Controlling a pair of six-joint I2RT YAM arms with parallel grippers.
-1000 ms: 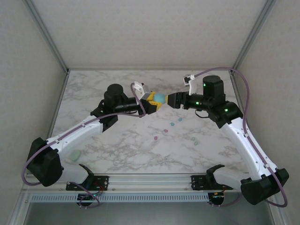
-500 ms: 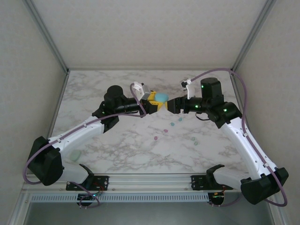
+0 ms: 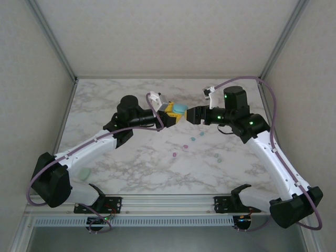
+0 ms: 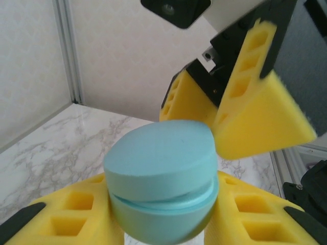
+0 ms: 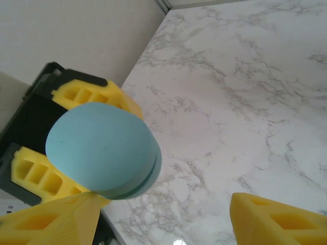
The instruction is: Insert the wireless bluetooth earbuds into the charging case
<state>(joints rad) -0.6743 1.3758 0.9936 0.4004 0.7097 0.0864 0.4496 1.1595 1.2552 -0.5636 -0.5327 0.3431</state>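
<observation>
The charging case (image 3: 180, 109) is a round teal shell with its lid down, held above the table's back middle. My left gripper (image 3: 173, 114) is shut on it, with the yellow pads pressed against both sides of the case (image 4: 161, 173). My right gripper (image 3: 190, 113) faces the case from the right and is open. One of its yellow fingers (image 4: 265, 112) hangs close to the lid's edge. In the right wrist view, the case (image 5: 99, 148) lies beside my lower left finger (image 5: 51, 224). Several tiny earbuds lie loose on the marble, among them a teal one (image 3: 201, 133) and a pink-purple one (image 3: 174, 155).
A pale green rounded object (image 3: 84, 173) rests on the table by the left arm's lower link. The marble table (image 3: 131, 168) is walled on three sides. The earbuds are scattered between the arms, in front of the grippers.
My right gripper drew slightly back and down from the case, then returned close to it. The left gripper has kept its hold on the case.
</observation>
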